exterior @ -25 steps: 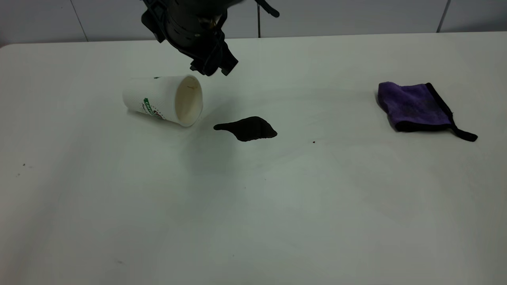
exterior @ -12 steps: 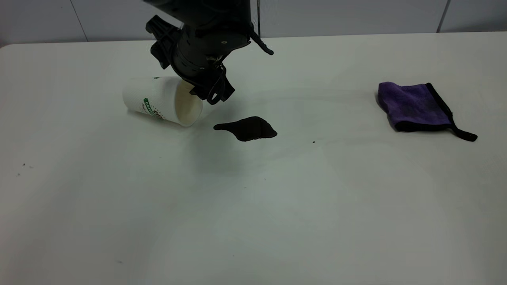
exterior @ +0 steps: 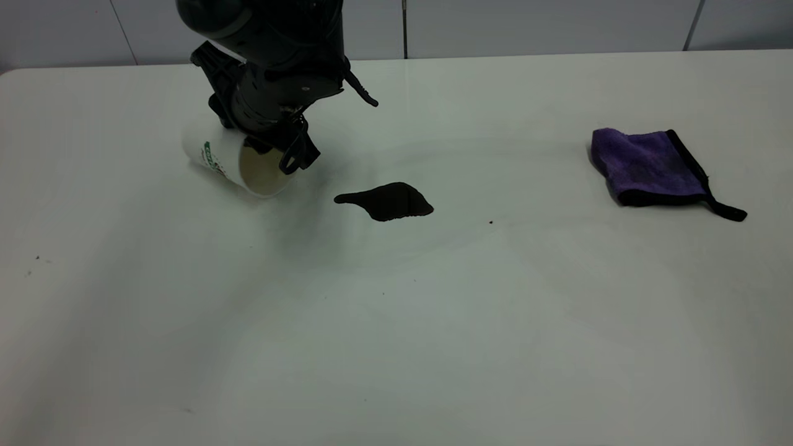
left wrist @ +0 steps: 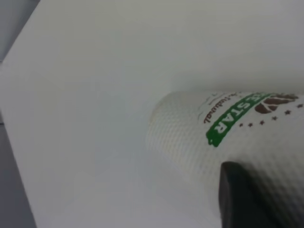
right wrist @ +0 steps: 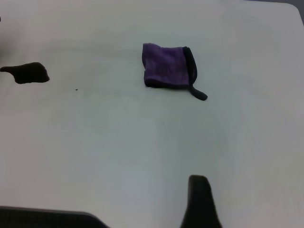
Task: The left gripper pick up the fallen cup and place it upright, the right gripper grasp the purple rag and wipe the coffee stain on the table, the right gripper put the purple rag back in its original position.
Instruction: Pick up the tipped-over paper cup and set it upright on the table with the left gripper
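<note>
Your left claw has its dark fingers set around the rim end of the tall white textured paper cup with the green band — whether it is clenched yet, you cannot tell. The cup lies on its side at the left of the white table, long axis across the table, mouth facing the black-brown coffee stain just beside it. Judge this the first step: next, secure the grip, lift and tip it upright. Far right lies the purple fuzzy rag, untouched; your right claw hangs well back — open and empty
</note>
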